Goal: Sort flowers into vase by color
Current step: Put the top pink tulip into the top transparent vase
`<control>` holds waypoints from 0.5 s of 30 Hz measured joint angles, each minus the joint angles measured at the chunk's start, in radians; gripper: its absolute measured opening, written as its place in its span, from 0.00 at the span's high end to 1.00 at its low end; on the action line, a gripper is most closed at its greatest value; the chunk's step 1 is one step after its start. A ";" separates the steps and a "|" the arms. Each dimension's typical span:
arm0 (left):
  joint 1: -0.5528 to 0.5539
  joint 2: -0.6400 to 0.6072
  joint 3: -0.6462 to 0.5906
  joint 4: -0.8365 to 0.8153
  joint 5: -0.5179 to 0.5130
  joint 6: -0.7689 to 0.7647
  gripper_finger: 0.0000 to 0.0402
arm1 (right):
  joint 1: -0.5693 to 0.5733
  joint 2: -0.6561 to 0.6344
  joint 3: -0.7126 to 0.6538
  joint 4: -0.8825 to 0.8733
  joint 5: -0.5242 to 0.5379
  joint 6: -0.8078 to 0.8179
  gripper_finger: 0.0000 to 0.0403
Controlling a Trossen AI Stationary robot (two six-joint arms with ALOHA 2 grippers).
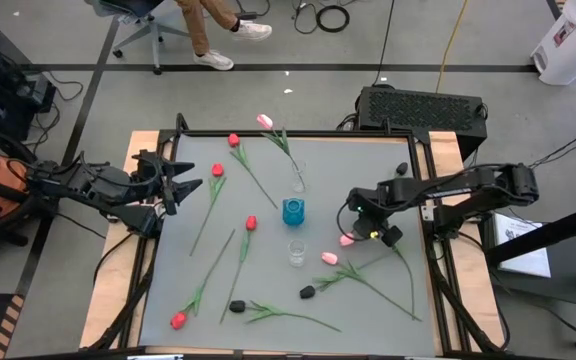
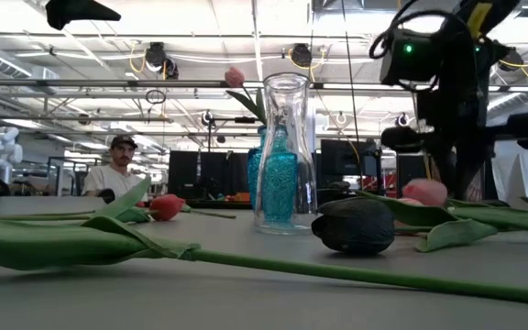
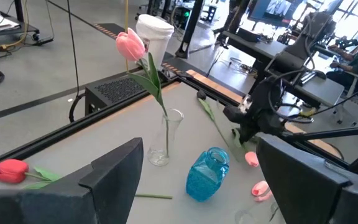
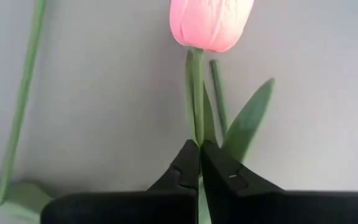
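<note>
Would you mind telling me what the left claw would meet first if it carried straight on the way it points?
Probably the blue vase, which sits between the open left claw's fingers; depth is uncertain.

A table [image 1: 168,300] carries three vases in a row near its middle: one vase [image 1: 298,178] nearest the far edge with a tulip [image 1: 265,121] standing in it, a second vase [image 1: 293,211] just before it, and a third vase [image 1: 296,252] nearest the front edge. Other flowers [image 1: 233,175] lie flat, scattered toward the left edge, front edge and right edge.
</note>
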 joint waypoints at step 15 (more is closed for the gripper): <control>0.000 0.000 0.000 0.000 0.000 0.000 0.20 | 0.000 -0.153 0.099 -0.100 0.001 0.089 1.00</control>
